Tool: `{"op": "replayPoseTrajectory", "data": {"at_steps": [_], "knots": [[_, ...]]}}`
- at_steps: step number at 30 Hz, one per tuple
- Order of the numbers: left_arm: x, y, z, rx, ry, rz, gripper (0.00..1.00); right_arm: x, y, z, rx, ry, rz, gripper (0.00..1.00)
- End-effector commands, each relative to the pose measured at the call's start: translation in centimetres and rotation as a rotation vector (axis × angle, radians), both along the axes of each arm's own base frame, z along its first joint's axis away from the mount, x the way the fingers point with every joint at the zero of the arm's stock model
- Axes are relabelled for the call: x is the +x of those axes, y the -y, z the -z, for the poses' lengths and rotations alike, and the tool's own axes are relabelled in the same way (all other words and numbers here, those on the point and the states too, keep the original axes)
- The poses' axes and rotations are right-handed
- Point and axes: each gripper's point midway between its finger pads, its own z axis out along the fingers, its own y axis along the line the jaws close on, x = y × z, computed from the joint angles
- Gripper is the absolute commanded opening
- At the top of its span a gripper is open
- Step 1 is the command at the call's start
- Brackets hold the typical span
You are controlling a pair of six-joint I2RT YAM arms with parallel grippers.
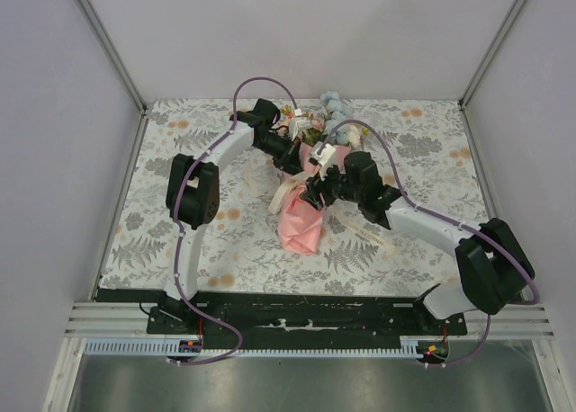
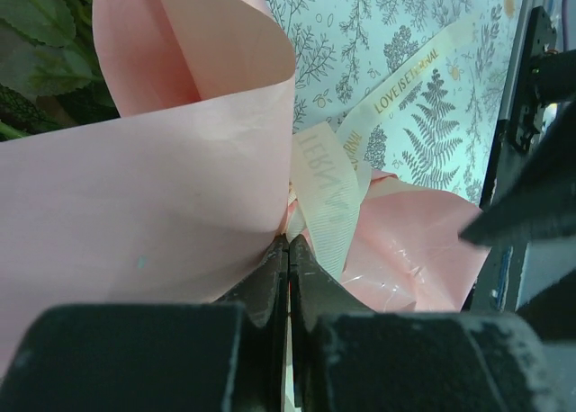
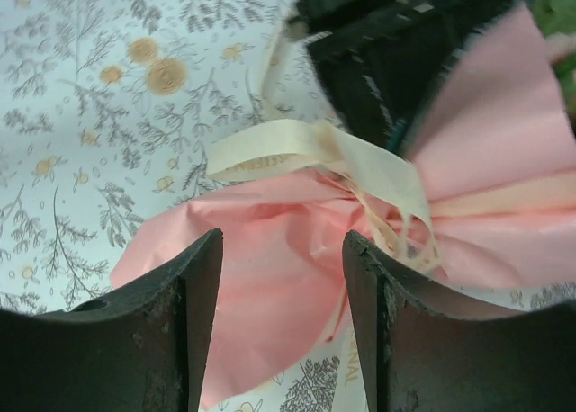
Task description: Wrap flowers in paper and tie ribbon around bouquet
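Observation:
The bouquet (image 1: 302,221) lies mid-table, its flowers (image 1: 328,115) pointing to the far side and its pink paper (image 2: 162,187) tail pointing near. Green leaves (image 2: 36,16) show at the cone's mouth. A cream ribbon (image 2: 328,196) with gold lettering is tied round the waist (image 3: 360,160), and one end trails over the cloth. My left gripper (image 2: 288,243) is shut at the waist, with a strip of ribbon pinched between its jaws. My right gripper (image 3: 283,241) stands open just above the paper tail (image 3: 270,286), holding nothing. In the top view the left gripper (image 1: 295,160) and right gripper (image 1: 315,194) sit close together over the bouquet.
A floral-print tablecloth (image 1: 180,250) covers the table. Pale walls and metal posts (image 1: 108,43) close in the left, right and far sides. A black rail (image 1: 297,309) with both arm bases runs along the near edge. The right arm (image 2: 540,160) sits close beside the left gripper.

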Motion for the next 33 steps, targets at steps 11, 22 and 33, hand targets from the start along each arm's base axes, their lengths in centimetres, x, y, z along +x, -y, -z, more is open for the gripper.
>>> {"op": "replayPoseTrajectory", "data": {"at_steps": [11,22,33], "knots": [[0.8,0.5,0.4,0.003,-0.080,-0.064,0.02,-2.2,-11.1,-0.7,-0.275,0.399,-0.384,0.56],[1.3,0.0,1.9,0.009,-0.117,-0.077,0.02,-2.8,-11.6,6.3,-0.497,0.454,-0.418,0.51],[1.3,-0.4,2.3,0.006,-0.123,-0.068,0.02,-2.4,-12.2,10.3,-0.617,0.405,-0.426,0.56]]}}
